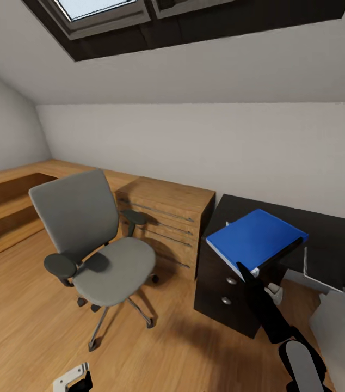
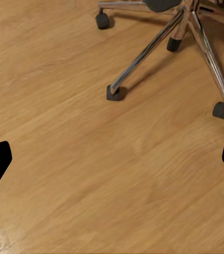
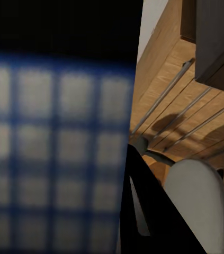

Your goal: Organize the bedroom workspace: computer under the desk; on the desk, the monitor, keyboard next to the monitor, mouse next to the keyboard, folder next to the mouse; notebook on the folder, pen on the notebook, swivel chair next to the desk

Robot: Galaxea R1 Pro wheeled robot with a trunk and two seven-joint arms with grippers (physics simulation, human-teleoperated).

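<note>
So the right gripper [image 1: 251, 270] has its jaws clamped on the near corner of the folder [image 1: 254, 235], holding it tilted over the left end of the tabletop [image 1: 330, 231], long axis running far-right. The swivel chair [image 1: 93, 239] sits empty off to the left. The left gripper [image 2: 112, 164] hangs over the floor [image 2: 90, 185], jaws spread wide with nothing between them.

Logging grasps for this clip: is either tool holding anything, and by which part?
The right tool holds the blue folder by its near edge, above the desk. The left tool is open, holding nothing.
</note>
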